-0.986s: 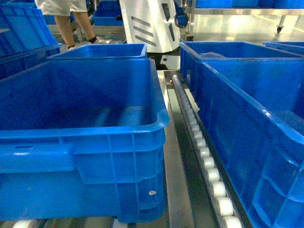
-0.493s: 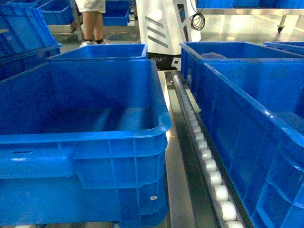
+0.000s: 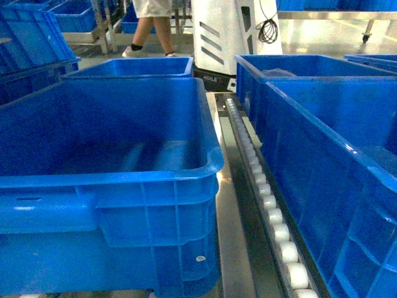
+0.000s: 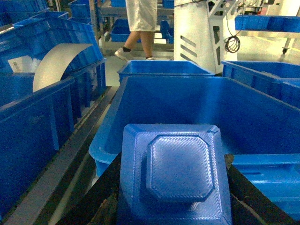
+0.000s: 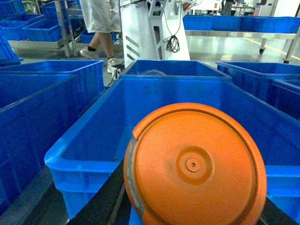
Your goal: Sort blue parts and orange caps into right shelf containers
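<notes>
In the left wrist view my left gripper (image 4: pixel 176 206) is shut on a blue part (image 4: pixel 178 173), a ribbed square block with a raised octagonal face. It hangs just before the near rim of a large blue crate (image 4: pixel 108 140). In the right wrist view my right gripper (image 5: pixel 192 208) is shut on a round orange cap (image 5: pixel 194 166), held in front of another of the right shelf containers (image 5: pixel 77 152). The head view shows two big blue crates, one left (image 3: pixel 155 205) and one right (image 3: pixel 310 167), with neither gripper in sight.
A roller rail (image 3: pixel 267 205) and metal strip run between the two crates. More blue crates (image 3: pixel 133 67) stand behind and on the left (image 4: pixel 33 122), one holding a curved grey sheet (image 4: pixel 56 63). A white machine (image 3: pixel 229 34) and a walking person (image 3: pixel 152 25) are at the back.
The person and the white machine at the back have moved to the right. The crates in the head view have barely shifted.
</notes>
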{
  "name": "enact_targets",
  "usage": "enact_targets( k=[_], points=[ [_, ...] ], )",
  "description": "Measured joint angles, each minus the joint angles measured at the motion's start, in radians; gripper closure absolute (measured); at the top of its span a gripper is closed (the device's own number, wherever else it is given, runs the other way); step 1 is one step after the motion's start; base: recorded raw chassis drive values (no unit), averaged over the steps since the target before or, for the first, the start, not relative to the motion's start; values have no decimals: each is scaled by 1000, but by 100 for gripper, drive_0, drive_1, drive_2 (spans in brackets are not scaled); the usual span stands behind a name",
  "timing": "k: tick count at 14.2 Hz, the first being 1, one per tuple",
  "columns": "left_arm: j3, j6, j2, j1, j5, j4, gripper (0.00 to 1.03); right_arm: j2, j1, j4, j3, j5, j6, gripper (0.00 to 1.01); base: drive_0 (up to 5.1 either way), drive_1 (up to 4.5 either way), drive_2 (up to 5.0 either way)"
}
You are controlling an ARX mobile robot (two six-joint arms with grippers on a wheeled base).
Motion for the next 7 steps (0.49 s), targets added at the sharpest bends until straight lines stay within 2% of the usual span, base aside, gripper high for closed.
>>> enact_targets(
  k=[7],
  points=[
    [0, 0, 0, 0, 0, 0, 60, 0, 0, 0, 0, 0, 0, 58, 0, 0, 0]
  ],
)
